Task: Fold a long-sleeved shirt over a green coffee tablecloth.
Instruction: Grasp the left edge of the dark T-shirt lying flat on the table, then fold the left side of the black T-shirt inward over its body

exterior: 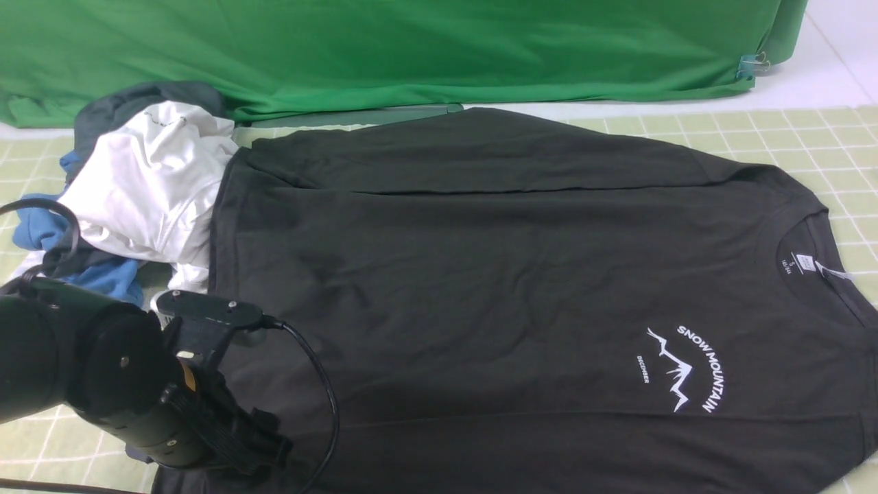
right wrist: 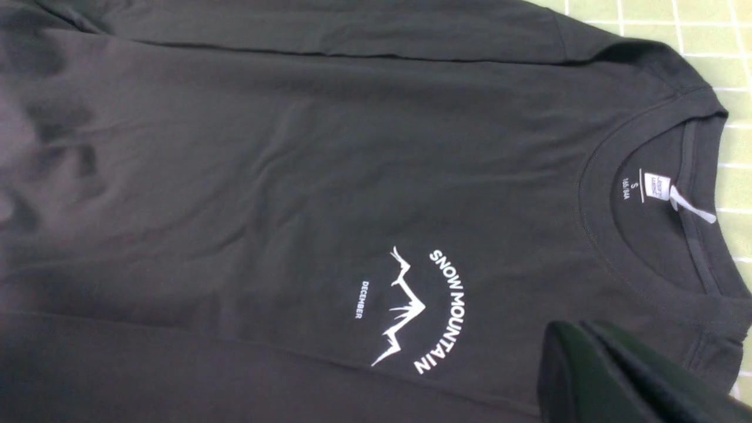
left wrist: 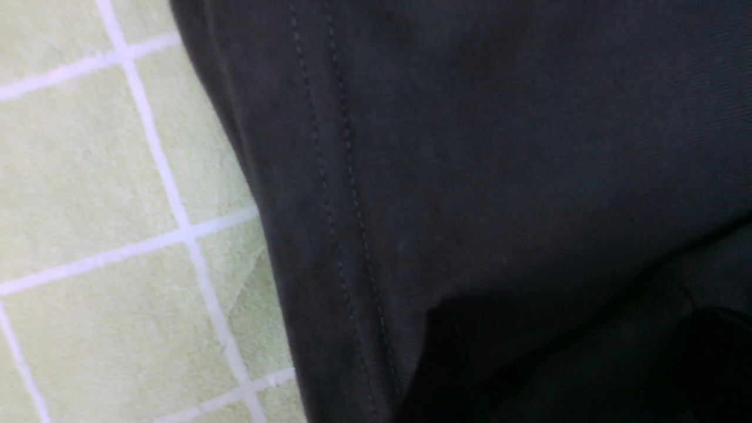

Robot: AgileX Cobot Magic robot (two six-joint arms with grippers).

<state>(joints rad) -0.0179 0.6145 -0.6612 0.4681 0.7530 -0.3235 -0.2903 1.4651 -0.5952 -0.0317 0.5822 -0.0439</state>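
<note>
Looking at this, my main worry is the left gripper (left wrist: 578, 335), lower left of the front view, right down on the hem end of the black shirt (exterior: 480, 309). Its jaws stand wide apart with dark fabric between them, so if it moves off sideways, a finger could snag a layer and drag the hem crooked. The shirt is laid out across most of the frame, over the pale green tablecloth (exterior: 850, 165), collar at the right, one sleeve along the top edge. That sleeve is only lying there, so a quick lift could flop it out of line. Also, the white garment (exterior: 151, 178) is bunched at upper left against the hem; a wide sweep might catch it too. The cable (exterior: 331, 412) looping off the left arm could brush the cloth and ruck it up. Right gripper (right wrist: 578, 329) is narrow, fingers together over the shirt, so going down like that would probably just push wrinkles around the chest print.
</note>
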